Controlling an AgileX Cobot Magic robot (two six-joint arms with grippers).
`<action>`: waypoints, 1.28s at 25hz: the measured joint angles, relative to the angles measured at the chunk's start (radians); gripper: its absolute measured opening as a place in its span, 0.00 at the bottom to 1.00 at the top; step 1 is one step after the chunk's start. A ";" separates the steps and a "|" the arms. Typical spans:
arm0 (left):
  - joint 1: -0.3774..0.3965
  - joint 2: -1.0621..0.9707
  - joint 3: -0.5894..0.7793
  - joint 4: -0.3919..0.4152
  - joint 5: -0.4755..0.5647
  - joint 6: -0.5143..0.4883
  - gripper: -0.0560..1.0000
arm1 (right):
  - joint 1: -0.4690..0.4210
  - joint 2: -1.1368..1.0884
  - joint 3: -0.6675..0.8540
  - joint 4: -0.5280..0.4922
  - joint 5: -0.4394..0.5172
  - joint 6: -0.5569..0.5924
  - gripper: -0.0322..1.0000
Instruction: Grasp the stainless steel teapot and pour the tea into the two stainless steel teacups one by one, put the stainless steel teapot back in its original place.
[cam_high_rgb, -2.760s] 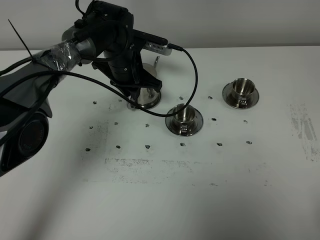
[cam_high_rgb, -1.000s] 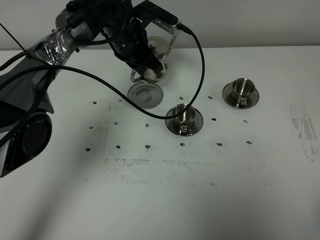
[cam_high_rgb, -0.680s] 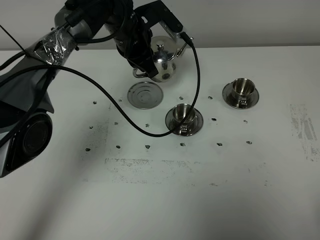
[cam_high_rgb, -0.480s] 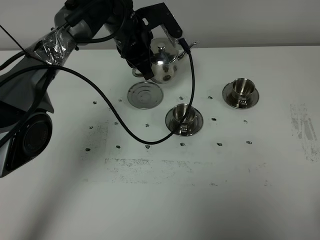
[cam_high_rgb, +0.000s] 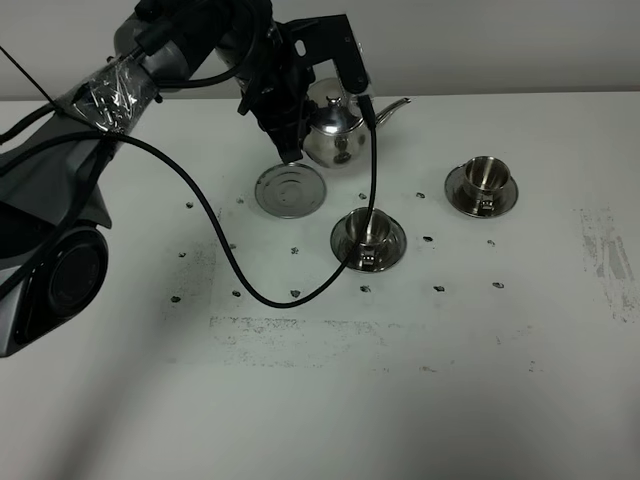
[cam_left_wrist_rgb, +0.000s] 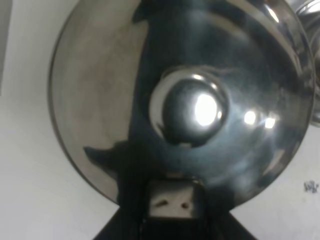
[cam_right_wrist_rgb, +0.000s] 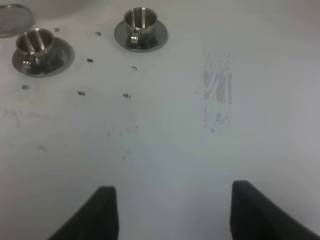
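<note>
We see a white worktop (cam_high_rgb: 480, 400) peppered with small dark specks (cam_high_rgb: 295, 292). A flat round steel coaster dish (cam_high_rgb: 290, 190) lies on it. At 4 o'clock from that dish sits one steel saucer (cam_high_rgb: 396, 246). At 3 o'clock, farther off, is a second saucer (cam_high_rgb: 456, 198), each under a small steel teacup (cam_high_rgb: 485, 175). A grey scuffed patch (cam_high_rgb: 290, 328) lies at 6 o'clock of the dish.

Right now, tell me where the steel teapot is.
In the exterior high view the teapot is slightly right of centre, held by the left claw just behind the round coaster, with the nearer teacup to its front right.
</note>
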 joint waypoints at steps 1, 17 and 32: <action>-0.002 0.000 0.000 -0.001 -0.011 0.004 0.23 | 0.000 0.000 0.000 0.000 0.000 0.000 0.52; -0.008 0.000 0.000 -0.018 -0.110 0.107 0.23 | 0.000 0.000 0.000 -0.004 0.000 -0.001 0.52; -0.020 0.017 -0.002 -0.021 -0.208 0.248 0.23 | 0.000 0.000 0.000 -0.065 0.000 0.000 0.52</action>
